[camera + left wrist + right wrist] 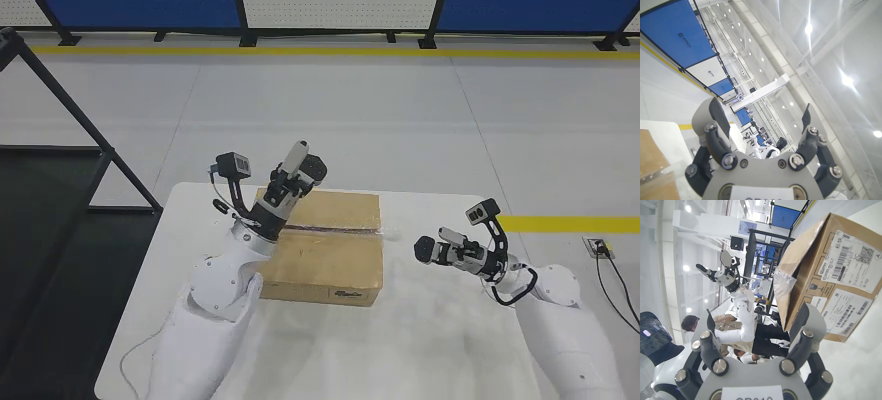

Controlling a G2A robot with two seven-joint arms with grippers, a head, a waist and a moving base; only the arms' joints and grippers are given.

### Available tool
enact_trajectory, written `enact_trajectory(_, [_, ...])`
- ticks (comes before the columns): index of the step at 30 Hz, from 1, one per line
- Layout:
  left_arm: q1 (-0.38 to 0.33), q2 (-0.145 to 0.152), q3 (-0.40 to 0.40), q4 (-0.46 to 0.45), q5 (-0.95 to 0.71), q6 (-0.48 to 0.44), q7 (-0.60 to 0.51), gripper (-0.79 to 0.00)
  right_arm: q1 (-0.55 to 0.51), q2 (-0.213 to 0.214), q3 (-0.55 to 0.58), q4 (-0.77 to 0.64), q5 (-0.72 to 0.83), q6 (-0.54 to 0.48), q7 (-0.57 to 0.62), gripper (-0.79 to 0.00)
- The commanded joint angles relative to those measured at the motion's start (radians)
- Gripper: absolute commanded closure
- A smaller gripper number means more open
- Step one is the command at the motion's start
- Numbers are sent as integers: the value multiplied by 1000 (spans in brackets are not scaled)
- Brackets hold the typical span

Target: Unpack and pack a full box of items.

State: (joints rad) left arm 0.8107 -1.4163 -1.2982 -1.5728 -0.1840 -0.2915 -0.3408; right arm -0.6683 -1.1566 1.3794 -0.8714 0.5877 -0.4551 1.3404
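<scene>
A brown cardboard box (322, 245) lies in the middle of the white table, with clear tape along its top seam (330, 230). In the right wrist view the box (821, 279) shows printed labels on its side and loose, crumpled tape (783, 281) at a slightly lifted flap edge. My left gripper (303, 160) is raised above the box's far left corner. It points upward and is open and empty (761, 109), with the box corner (651, 147) below it. My right gripper (425, 250) hovers just to the right of the box, facing it, open and empty (757, 313). The left gripper (712, 262) also appears there, farther off.
The white table (430, 330) has bare surface in front of and to the right of the box. A black metal frame (60, 120) stands off the table's left side. A floor socket with a cable (597, 247) sits at the far right.
</scene>
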Motion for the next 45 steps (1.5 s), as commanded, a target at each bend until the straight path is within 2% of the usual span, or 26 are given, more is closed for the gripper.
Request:
enact_trajectory(1, [16,6,-37,-27,-8,39,-31,-785,0,0,0,0,0,0,1,-785])
enact_trajectory(21, [16,6,-37,-27,-8,39,-31,-785,0,0,0,0,0,0,1,-785])
enact_trajectory(27, [40,11,-55,-71,-19,62,-30,-785,-42,4,2,-153,-5,55,-70,-785])
enact_trajectory(31, [70,20,-106,-110,-83,96,-86,-785,-67,11,4,-279,-35,87,-92,-785])
enact_trajectory(36, [118,38,-200,-112,-178,136,-205,-785,-59,9,-46,-372,-117,179,-150,-785])
enact_trajectory(41, [167,55,-269,-87,-250,149,-337,-785,-3,-4,-112,-339,-143,229,-216,-785])
enact_trajectory(45, [197,63,-285,-70,-254,129,-377,-785,41,-15,-147,-286,-120,241,-228,-785])
